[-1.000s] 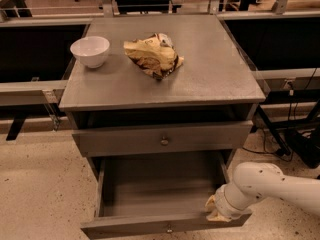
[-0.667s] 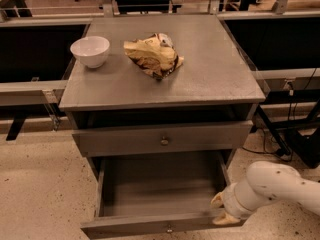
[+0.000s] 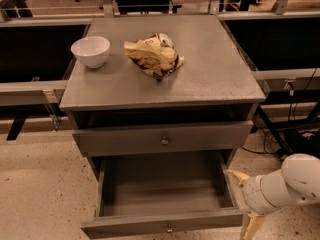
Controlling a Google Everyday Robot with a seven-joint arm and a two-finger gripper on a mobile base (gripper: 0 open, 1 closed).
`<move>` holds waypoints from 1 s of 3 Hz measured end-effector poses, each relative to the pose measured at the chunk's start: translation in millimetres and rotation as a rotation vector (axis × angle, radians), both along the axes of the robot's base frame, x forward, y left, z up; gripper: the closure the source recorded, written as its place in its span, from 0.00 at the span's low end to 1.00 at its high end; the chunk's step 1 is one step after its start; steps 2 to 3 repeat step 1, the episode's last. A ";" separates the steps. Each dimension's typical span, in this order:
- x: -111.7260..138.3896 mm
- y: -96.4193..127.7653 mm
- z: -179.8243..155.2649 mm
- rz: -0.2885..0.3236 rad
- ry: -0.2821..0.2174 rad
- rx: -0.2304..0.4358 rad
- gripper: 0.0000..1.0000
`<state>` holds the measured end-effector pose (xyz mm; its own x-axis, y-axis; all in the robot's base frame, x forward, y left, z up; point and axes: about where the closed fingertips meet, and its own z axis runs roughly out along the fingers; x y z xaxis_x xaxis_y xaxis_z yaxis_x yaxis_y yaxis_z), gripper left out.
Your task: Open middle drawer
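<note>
Middle drawer [image 3: 125, 228] stands wide open, sticking far out from the front of the grey cabinet [image 3: 210, 79] toward where I stand. I can look right down into its grey box, and I see only its bare grey floor. Its long flat front is low down, near the speckled floor [image 3: 35, 184], with a small round knob [image 3: 170, 228] in the middle.

Above the middle drawer is the top drawer [image 3: 115, 140]. It is almost closed, has its own little brass knob [image 3: 165, 141], and shows a dark gap over it.

The gripper [image 3: 244, 201] is at the right side of the open drawer, close to its front corner. Its two pale fingers [image 3: 237, 176] are spread apart, one pointing left toward the drawer's side and one pointing down by the front corner. They hold nothing. I cannot tell if a finger touches the drawer's wall. The fat white arm [image 3: 295, 181] comes in from the right behind it.

On top of the cabinet sits a white bowl [image 3: 90, 50] near the left edge. Beside it, toward the middle, lies a crumpled snack bag [image 3: 152, 56]. The two are apart, not touching.
</note>
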<state>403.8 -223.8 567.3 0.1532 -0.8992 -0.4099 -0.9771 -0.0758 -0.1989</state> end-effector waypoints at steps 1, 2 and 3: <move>-1.1 -1.8 1.3 0.003 -0.005 0.002 0.00; -1.1 -1.8 1.3 0.003 -0.005 0.002 0.00; -1.1 -1.8 1.3 0.003 -0.005 0.002 0.00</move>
